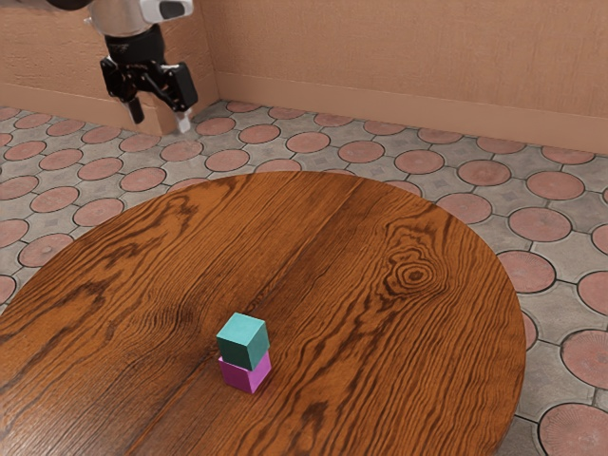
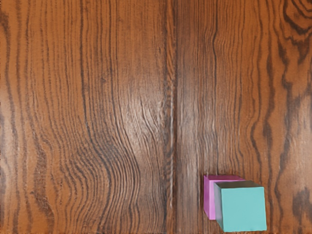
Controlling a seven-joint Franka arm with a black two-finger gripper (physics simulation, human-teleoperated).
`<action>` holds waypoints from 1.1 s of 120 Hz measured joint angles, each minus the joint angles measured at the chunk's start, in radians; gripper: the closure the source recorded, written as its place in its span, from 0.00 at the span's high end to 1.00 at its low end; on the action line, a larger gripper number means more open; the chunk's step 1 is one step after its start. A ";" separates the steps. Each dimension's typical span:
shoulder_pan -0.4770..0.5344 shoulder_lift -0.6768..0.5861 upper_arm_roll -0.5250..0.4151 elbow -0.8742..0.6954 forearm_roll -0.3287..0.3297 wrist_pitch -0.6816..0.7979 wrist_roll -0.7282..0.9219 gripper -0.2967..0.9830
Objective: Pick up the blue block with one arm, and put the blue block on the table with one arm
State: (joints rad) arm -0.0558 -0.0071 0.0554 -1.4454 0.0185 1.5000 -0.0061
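Toward the exterior view's upper left I see my gripper (image 1: pixel 161 122) spread open, and farther right the blue block (image 1: pixel 243 330) sits slightly offset atop the magenta block (image 1: pixel 243 374), which rests on the wooden table (image 1: pixel 380 332).

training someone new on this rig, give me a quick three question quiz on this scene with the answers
1. True or false: the gripper is holding the blue block.
2. What does the blue block rest on? a) the bare tabletop b) the magenta block c) the floor tiles
3. Fill in one word, "apart" or "together": the gripper's two fingers stand ____.

Key: 1. False, the gripper hangs empty, away from both blocks. 2. b. 3. Apart.
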 joint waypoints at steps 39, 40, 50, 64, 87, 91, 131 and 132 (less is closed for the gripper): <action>0.040 0.000 -0.027 0.298 0.000 -0.126 -0.007 0.77; 0.043 0.000 -0.029 0.302 0.000 -0.131 -0.007 0.77; 0.062 0.002 -0.043 0.325 -0.002 -0.167 -0.009 0.77; 0.071 0.010 -0.046 0.330 -0.002 -0.196 -0.012 0.77; 0.077 0.018 -0.045 0.325 0.002 -0.219 -0.014 0.77; 0.093 0.015 -0.060 0.304 0.000 -0.220 -0.014 0.77; 0.204 -0.353 -0.405 -0.648 -0.086 0.151 -0.016 0.77; 0.205 -0.358 -0.410 -0.666 -0.088 0.162 -0.016 0.77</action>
State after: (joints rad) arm 0.1492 -0.3650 -0.3548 -2.1116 -0.0699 1.6616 -0.0216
